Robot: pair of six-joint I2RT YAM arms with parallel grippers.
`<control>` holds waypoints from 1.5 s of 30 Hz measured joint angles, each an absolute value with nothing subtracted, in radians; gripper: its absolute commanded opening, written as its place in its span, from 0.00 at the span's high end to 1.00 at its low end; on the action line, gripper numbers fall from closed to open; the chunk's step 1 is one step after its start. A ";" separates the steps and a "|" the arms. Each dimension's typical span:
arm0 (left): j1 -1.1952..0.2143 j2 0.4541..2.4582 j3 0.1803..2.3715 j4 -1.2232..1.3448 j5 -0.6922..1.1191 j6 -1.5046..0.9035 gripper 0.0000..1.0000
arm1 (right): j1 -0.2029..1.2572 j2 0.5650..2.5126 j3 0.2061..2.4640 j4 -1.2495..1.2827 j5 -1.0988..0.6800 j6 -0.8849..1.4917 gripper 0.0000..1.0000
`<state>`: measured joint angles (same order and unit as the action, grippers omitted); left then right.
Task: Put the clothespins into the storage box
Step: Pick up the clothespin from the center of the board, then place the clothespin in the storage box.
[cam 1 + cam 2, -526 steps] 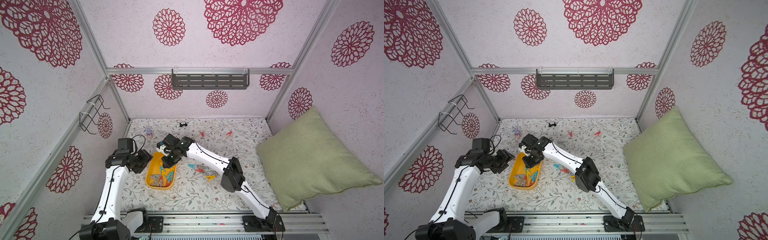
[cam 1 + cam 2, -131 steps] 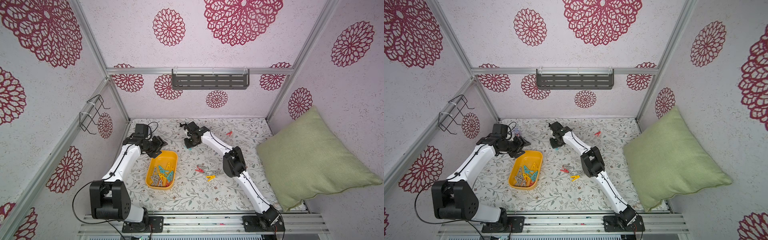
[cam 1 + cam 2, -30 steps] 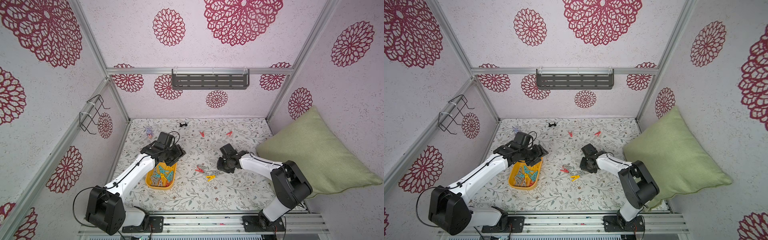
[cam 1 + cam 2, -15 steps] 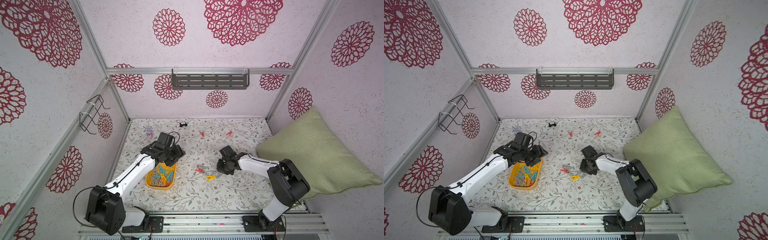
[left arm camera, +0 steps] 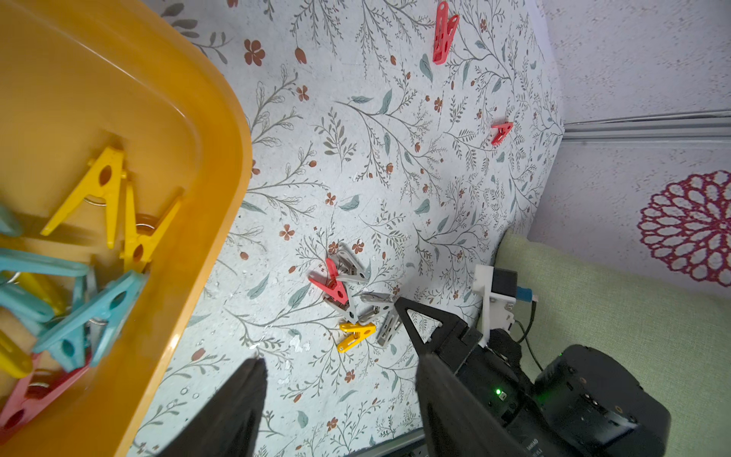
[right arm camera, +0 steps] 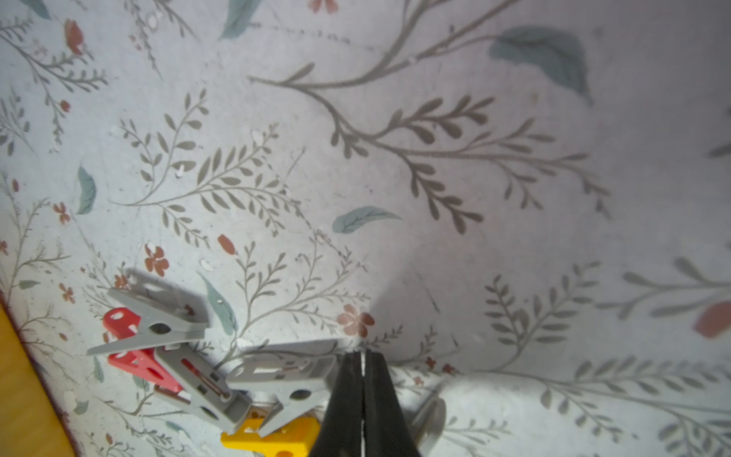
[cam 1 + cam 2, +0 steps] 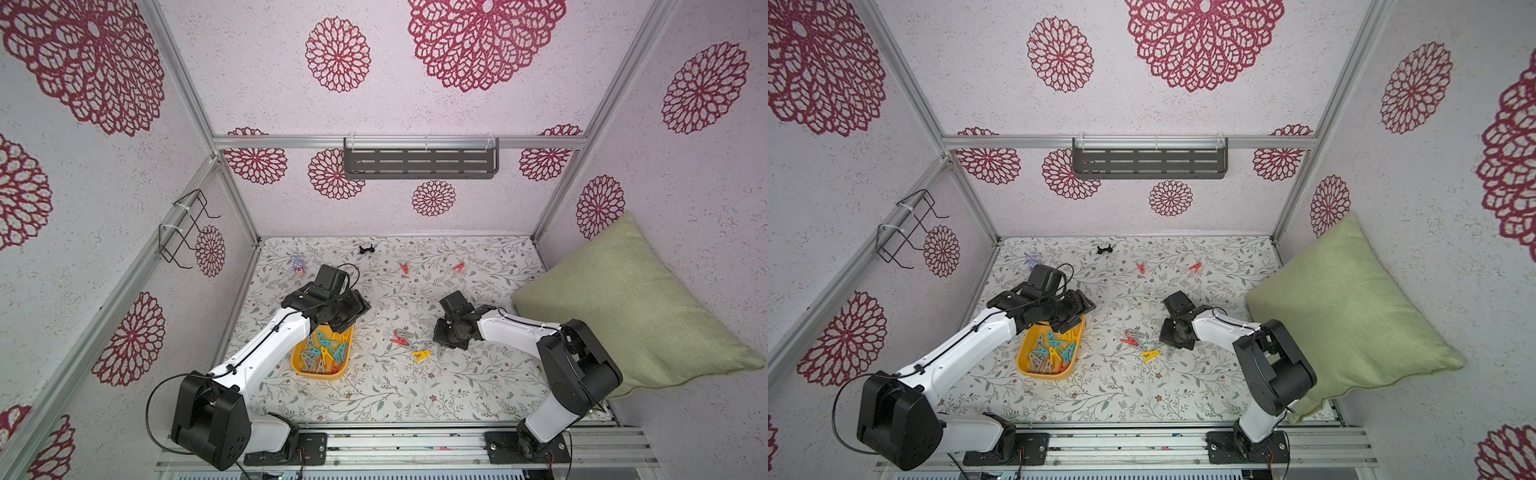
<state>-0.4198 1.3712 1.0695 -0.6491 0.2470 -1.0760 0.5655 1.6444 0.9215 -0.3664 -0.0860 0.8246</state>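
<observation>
Holding most clothespins point(image 7: 326, 351), the storage box point(image 7: 316, 371) awaits a mixed cluster point(image 7: 398, 340) and 2 red strays point(image 7: 404, 268); right tool point(image 6: 362, 356) pressed together beside that cluster, left tool point(image 5: 327, 330) spread, empty.

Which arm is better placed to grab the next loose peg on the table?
Right. The right claw is shut, down among the loose clothespins; the left claw hovers open over the storage box, farther off.

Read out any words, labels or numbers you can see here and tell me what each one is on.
Nothing readable.
Small white print on a black motor casing in the left wrist view: too small and blurred to read.
The storage box and clothespins show no lettering.
</observation>
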 measured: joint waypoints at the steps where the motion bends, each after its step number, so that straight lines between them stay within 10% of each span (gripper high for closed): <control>1: -0.416 1.371 1.071 -0.653 0.246 -1.071 0.33 | 0.566 1.644 0.946 -0.382 -0.086 0.816 1.00; 23: -0.016 1.109 1.052 -0.856 0.279 -0.938 0.31 | 0.934 2.129 1.892 -0.542 -0.282 0.596 1.00; 33: 0.072 0.989 0.997 -0.958 0.291 -0.912 0.31 | 1.027 2.404 2.353 -0.730 -0.348 0.517 0.63; 45: 0.014 1.045 0.999 -0.933 0.322 -0.931 0.31 | 0.975 2.332 2.272 -0.822 -0.245 0.471 0.57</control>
<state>0.0143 1.0447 0.9989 -0.9329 0.3222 -0.9306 0.9749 2.3318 2.2723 -0.8215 -0.2447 0.4709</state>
